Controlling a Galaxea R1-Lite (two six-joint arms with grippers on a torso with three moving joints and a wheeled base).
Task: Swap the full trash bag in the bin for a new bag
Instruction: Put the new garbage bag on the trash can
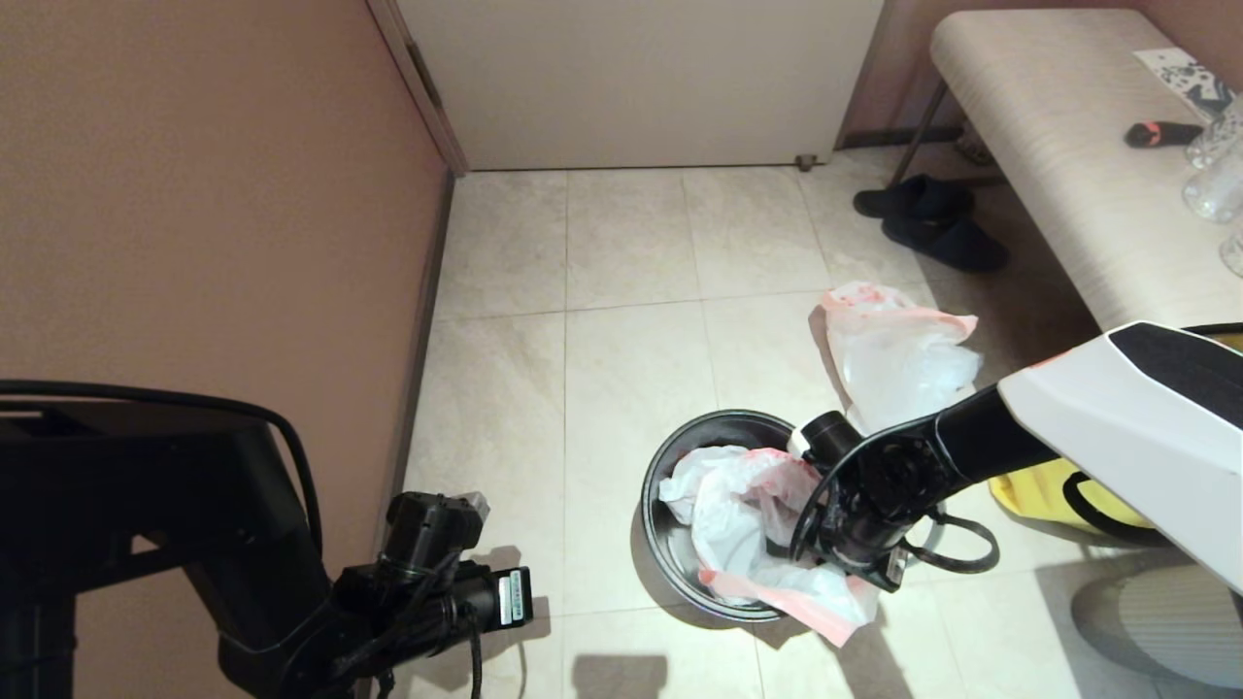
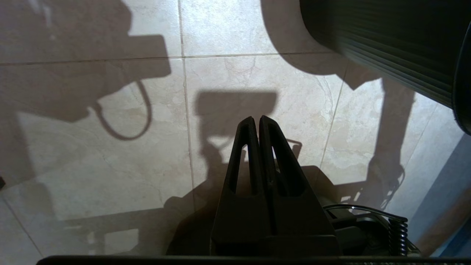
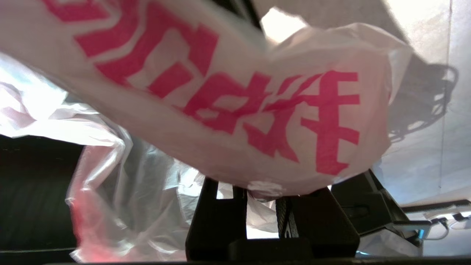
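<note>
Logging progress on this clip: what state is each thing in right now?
bin: upright, new bag partly inside.
new bag: crumpled, loose, one edge spilling over the bin's near rim.
other white bag: out of the bin, on the floor behind it.
right tool: down at the new bag, in the bin.
left tool: shut, parked low by the wall.
door: closed.

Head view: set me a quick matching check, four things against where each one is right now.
Things:
1. new bag
2. second white bag
3. yellow bag
4. dark slippers

Places:
A. by the bench leg
B. on the floor beyond the bin
C. draped into the bin, spilling over its near rim
D. on the floor right of the bin

Pairs: 1-C, 2-B, 3-D, 4-A
</note>
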